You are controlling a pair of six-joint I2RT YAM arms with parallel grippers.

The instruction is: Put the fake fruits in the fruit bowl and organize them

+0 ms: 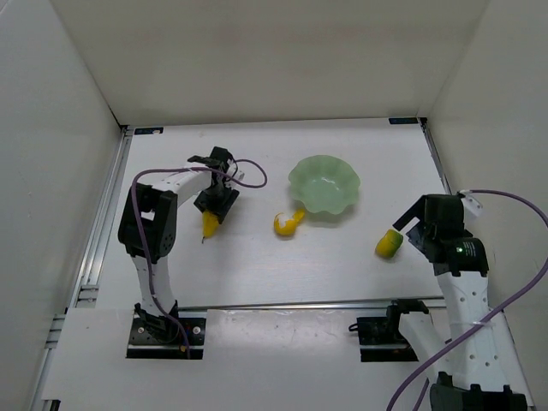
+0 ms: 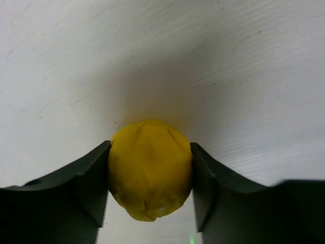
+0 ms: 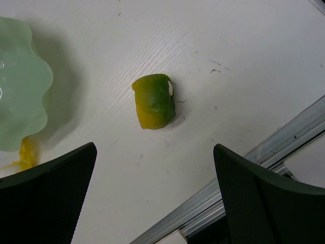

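Observation:
My left gripper (image 1: 211, 216) is shut on a yellow pear-shaped fake fruit (image 1: 209, 225), left of the table's middle. In the left wrist view both dark fingers (image 2: 86, 188) press the sides of that pear (image 2: 150, 168). A yellow-and-white fake fruit (image 1: 288, 223) lies just left of the pale green scalloped fruit bowl (image 1: 324, 185). A yellow-green oval fake fruit (image 1: 390, 244) lies right of the bowl; it shows ahead of my open right gripper (image 3: 155, 178) as a green-yellow piece (image 3: 154, 100). The bowl's rim (image 3: 23, 84) fills the left edge there.
White walls enclose the table on three sides. A metal rail (image 1: 98, 223) runs along the left edge and another (image 3: 244, 183) along the near edge, close behind my right gripper.

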